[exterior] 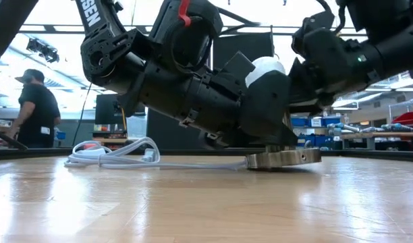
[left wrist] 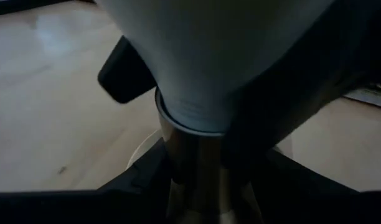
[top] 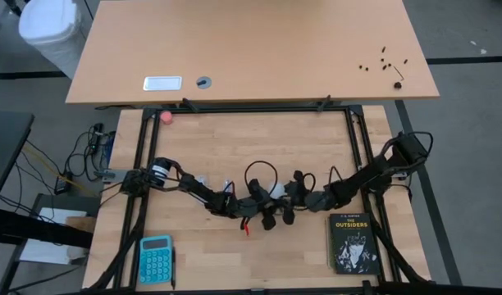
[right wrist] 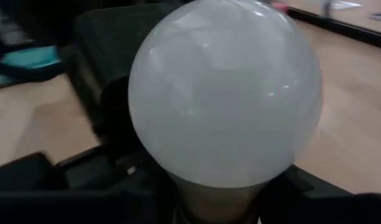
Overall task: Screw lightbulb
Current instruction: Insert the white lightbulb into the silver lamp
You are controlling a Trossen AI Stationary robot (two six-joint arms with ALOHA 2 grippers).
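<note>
The lightbulb (top: 275, 190) is found upright at the middle of the wooden table (top: 235, 147), its narrow base seated in the metallic socket disc (exterior: 283, 158), which lies flat on the board. Both grippers are crowded against it from opposite sides. The left gripper (top: 263, 202) is drawn narrow around the lower neck and socket collar, as the left wrist view shows with the bulb's taper (left wrist: 209, 68) filling the space just ahead of its fingers. The right gripper (top: 290, 199) is partly closed at the bulb's globe; in its own wrist view the frosted globe (right wrist: 225, 93) stands directly in front, touching the dark fingers (right wrist: 66, 180).

Almost no free room is left between the two grippers; they nearly touch across the bulb. A white cord (exterior: 115, 156) is laid out from the socket, coiled on the table beyond the left gripper, and a black cable loop (top: 260, 173) is seen just behind the bulb. To the outer side of the right gripper a book (top: 352, 242) lies near the table's front edge; a teal calculator (top: 156, 259) lies well apart, past the left arm, at the front corner. A small pink ball (top: 165, 117) rests at the far edge by the black frame rail (top: 259, 107). A person (exterior: 32, 111) is standing in the room beyond.
</note>
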